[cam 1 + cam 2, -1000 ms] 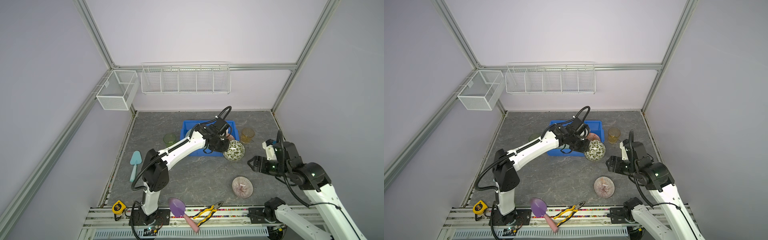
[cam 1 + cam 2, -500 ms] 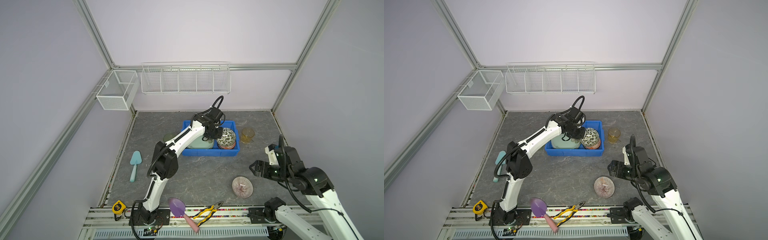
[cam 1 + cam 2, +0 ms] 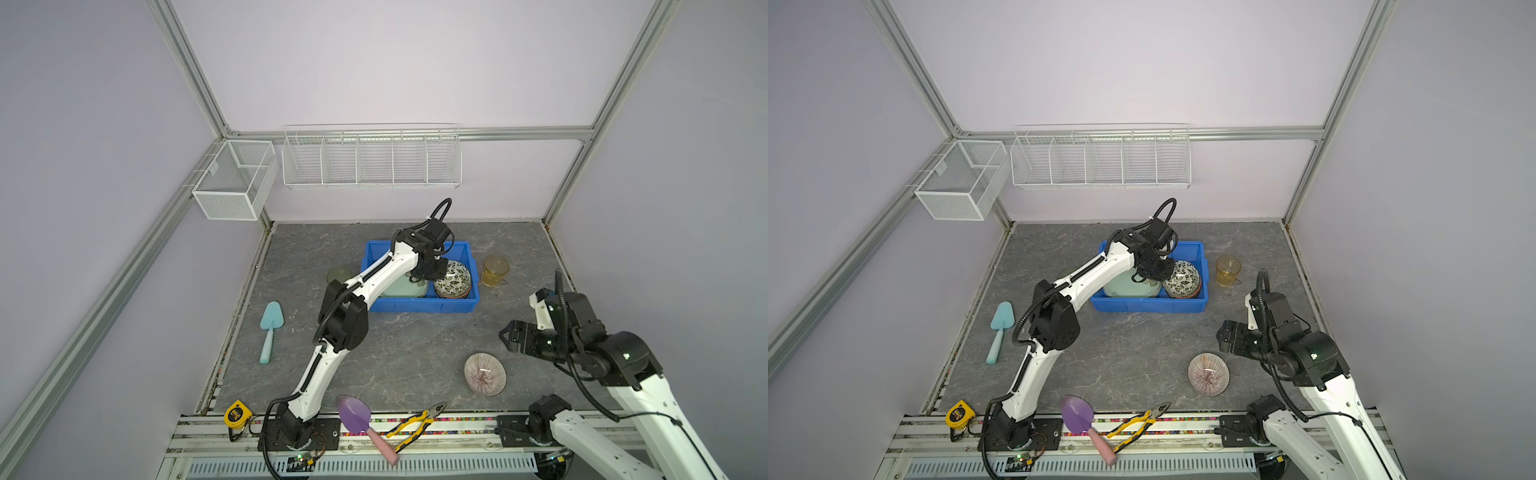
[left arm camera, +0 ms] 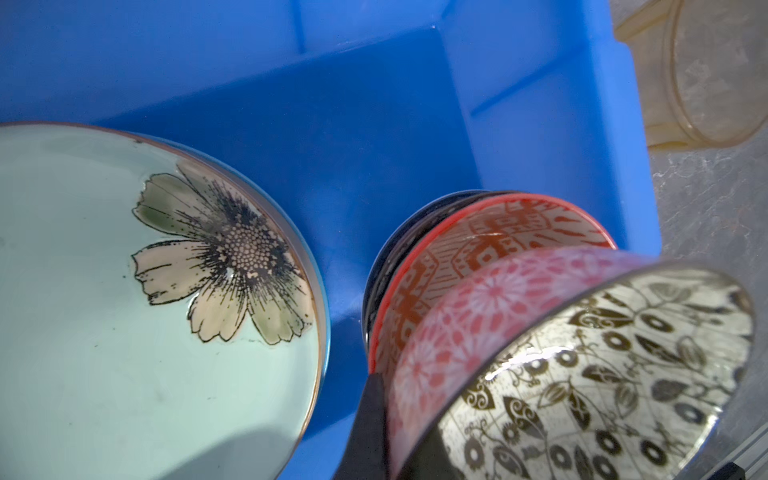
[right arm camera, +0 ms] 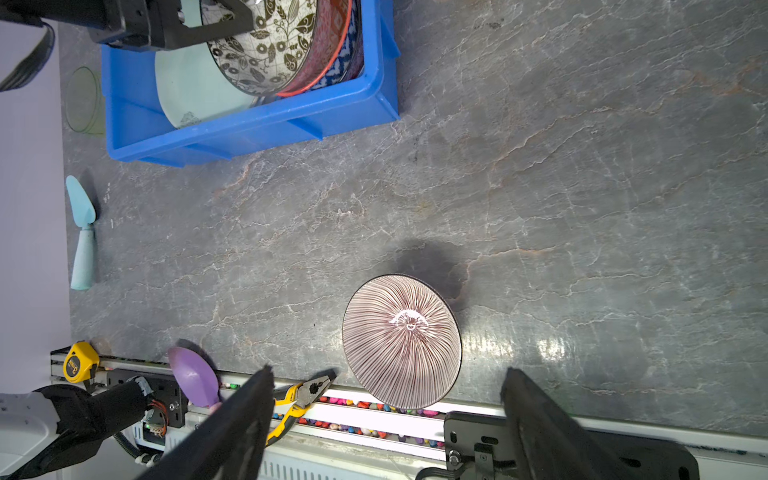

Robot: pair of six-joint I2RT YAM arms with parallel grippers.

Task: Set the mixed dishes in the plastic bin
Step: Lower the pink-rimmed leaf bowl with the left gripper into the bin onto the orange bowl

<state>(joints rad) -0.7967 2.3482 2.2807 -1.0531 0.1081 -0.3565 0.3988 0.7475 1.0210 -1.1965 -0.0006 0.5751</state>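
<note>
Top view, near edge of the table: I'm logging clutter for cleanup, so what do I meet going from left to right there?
In a top view: tape measure → purple trowel → yellow-handled pliers → pink-striped bowl.

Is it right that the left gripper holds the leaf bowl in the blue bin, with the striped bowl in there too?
No. Both top views show the striped bowl on the table, outside the blue bin; the rest holds.

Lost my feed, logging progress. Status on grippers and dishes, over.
Left gripper shut on black-and-white leaf-patterned bowl, inside shallow blue plastic bin. Right gripper open, near pink-striped bowl, not touching. Nothing blocking bin.
</note>
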